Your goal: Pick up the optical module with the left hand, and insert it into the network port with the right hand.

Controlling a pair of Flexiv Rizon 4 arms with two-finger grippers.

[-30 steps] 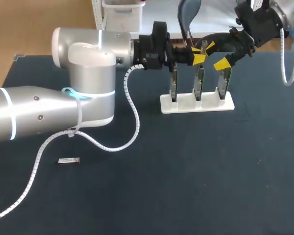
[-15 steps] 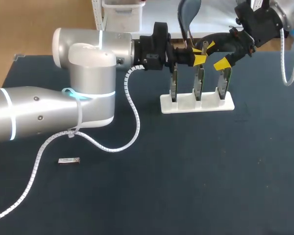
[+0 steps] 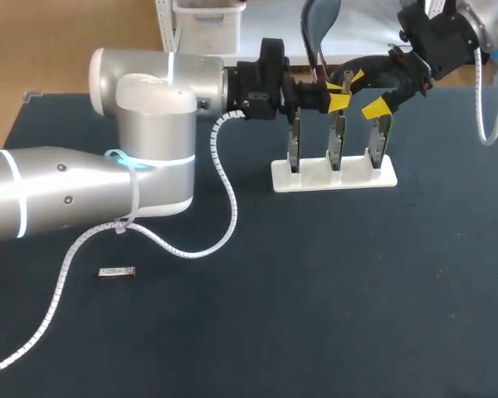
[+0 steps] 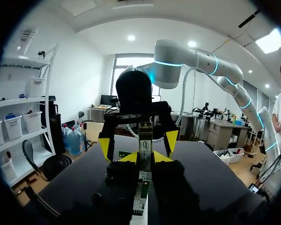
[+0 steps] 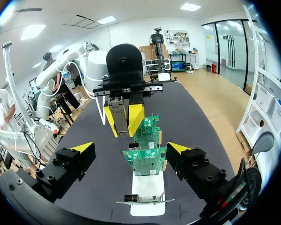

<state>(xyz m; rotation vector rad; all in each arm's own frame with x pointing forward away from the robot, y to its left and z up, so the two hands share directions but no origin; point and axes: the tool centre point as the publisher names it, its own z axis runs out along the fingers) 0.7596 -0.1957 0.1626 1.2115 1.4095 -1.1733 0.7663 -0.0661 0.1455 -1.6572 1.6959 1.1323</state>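
My left gripper (image 3: 336,99) hangs above the white stand (image 3: 315,178), which carries three upright green circuit boards (image 3: 338,141). It is shut on a small metal optical module (image 4: 145,144), whose end sticks out beyond its yellow tips. In the right wrist view the module (image 5: 117,108) shows as a grey block in the left gripper (image 5: 123,121), above the boards (image 5: 144,160). My right gripper (image 3: 363,94) faces the left one, open wide, with one yellow tip on each side of the module and touching nothing. A second module (image 3: 116,272) lies flat on the table at the front left.
The dark table (image 3: 332,298) is bare in front of the stand. My left arm's white cable (image 3: 224,186) loops down onto the table near the stand's left end. The boards stand close under both grippers.
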